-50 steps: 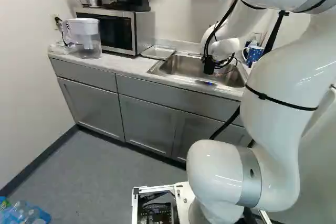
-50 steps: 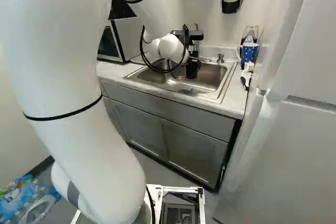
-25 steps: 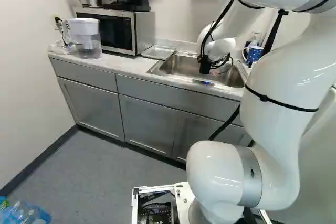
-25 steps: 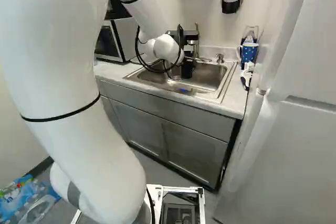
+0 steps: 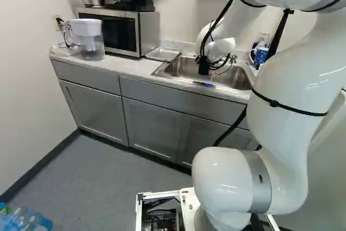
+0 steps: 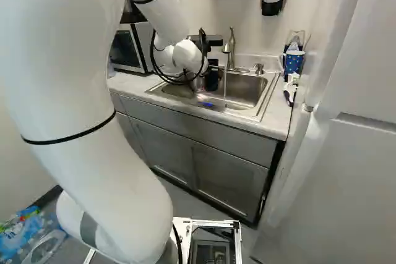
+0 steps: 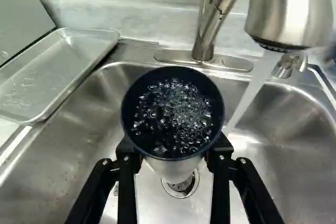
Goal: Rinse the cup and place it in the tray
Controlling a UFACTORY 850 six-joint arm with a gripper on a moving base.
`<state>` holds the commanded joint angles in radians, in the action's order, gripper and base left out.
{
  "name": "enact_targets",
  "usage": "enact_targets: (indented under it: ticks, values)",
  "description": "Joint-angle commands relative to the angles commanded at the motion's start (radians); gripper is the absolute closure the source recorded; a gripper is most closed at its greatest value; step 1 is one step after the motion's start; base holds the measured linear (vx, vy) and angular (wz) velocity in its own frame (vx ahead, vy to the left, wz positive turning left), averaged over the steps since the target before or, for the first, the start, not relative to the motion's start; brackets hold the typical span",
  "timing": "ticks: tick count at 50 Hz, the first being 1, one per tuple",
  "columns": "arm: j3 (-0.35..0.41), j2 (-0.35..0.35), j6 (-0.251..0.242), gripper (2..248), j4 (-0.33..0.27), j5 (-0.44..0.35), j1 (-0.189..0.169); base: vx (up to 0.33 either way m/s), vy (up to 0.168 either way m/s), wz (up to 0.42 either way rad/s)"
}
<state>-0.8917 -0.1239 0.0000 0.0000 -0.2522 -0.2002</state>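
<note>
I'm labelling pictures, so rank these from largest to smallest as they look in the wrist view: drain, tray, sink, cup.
1. Sink
2. Cup and tray: too close to rank, as the tray is partly cut off
3. Drain

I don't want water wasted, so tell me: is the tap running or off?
Running: a stream of water falls from the tap into the sink, passing beside the cup held in the hand.

no readable text, apparently no signs
</note>
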Motion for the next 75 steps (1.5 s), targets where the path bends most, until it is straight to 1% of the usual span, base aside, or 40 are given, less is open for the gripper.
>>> enact_targets:
  ticks: [21,33,44,75]
  values:
    - [-0.058,-0.009,0.000,124,0.000,0.000,0.062,0.000,0.000,0.000]
    - [-0.102,-0.025,0.000,124,0.000,0.001,0.086,0.000,0.000,0.000]
    - [-0.124,-0.023,0.000,124,0.000,0.015,0.093,0.000,0.000,0.000]
    - [-0.141,0.025,0.000,124,0.000,0.088,0.093,0.000,0.000,0.000]
